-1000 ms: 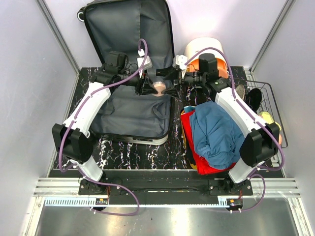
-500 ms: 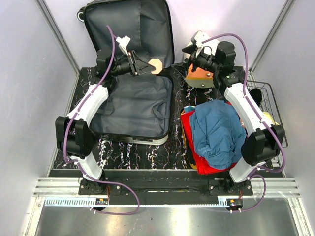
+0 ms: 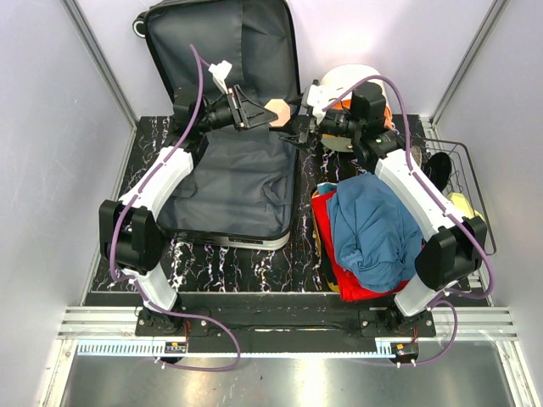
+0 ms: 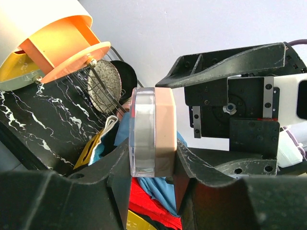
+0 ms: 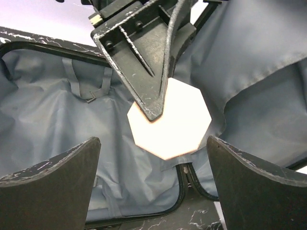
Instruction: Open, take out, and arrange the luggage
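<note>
claws, two: left claw (image 3: 265, 110) clamps one pale pink octagonal plastic case (image 3: 277, 111), jaws partly closed; right claw (image 5: 152, 143) gapes wide, empty, just beside it. one grey-lined hard-shell suitcase (image 3: 229, 182) lies open beneath.

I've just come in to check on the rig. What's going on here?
The left gripper holds a flat pink octagonal case with a clear lid, raised over the open grey-lined suitcase. The right gripper, jaws wide open, faces the case from close by without touching it. A pile of blue and red clothes lies to the right of the suitcase.
</note>
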